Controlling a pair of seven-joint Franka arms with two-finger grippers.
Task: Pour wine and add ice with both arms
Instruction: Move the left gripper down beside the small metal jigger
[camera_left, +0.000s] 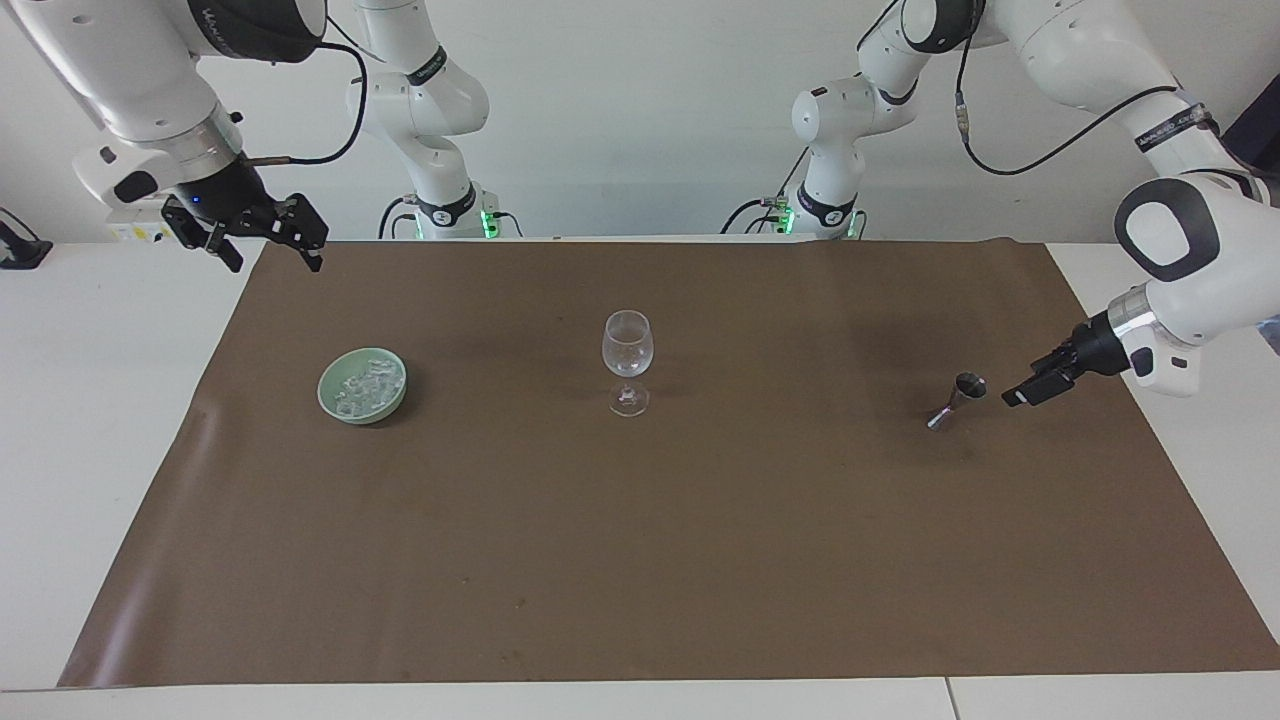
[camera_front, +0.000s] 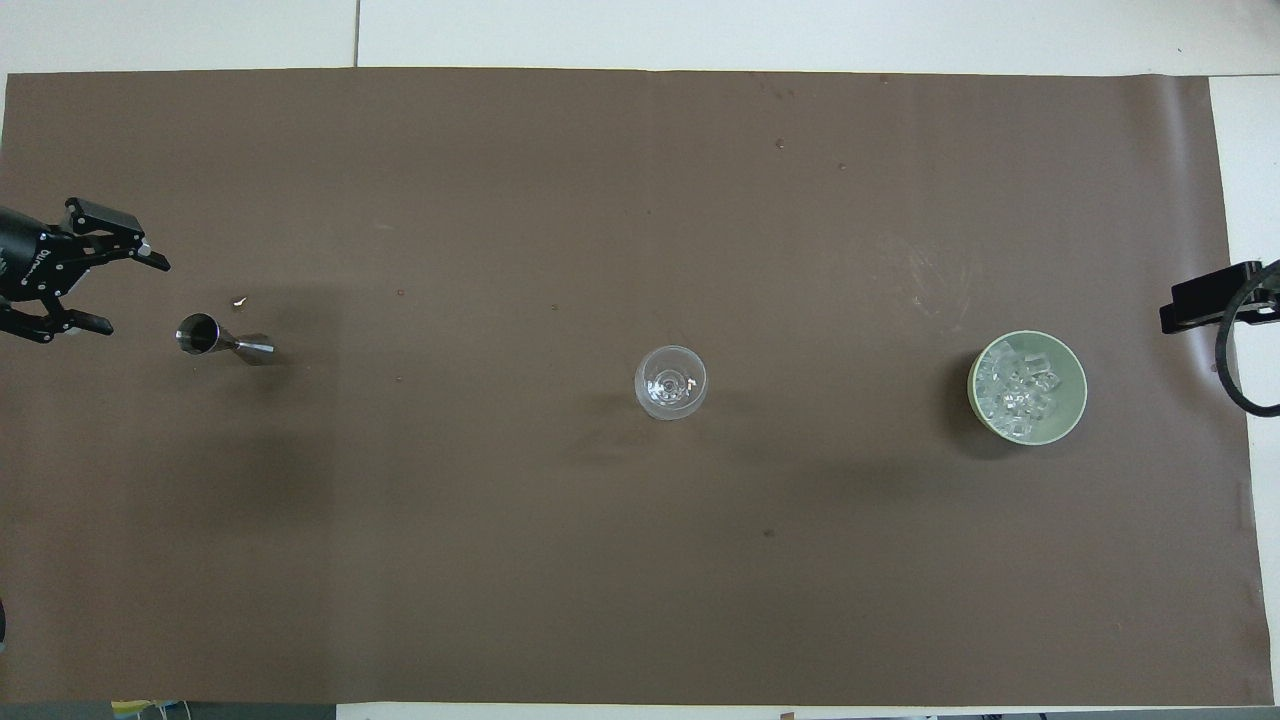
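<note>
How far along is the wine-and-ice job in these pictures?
Nothing is done yet: the wine glass stands empty and the ice is all in the green bowl. In hand: the open left pincer is beside the metal jigger. The right pincer waits. Pouring and icing remain.

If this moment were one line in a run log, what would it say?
left tool: open, beside jigger, not touching | right tool: open, waiting, raised at mat's edge | wine glass: empty | ice: in green bowl
</note>
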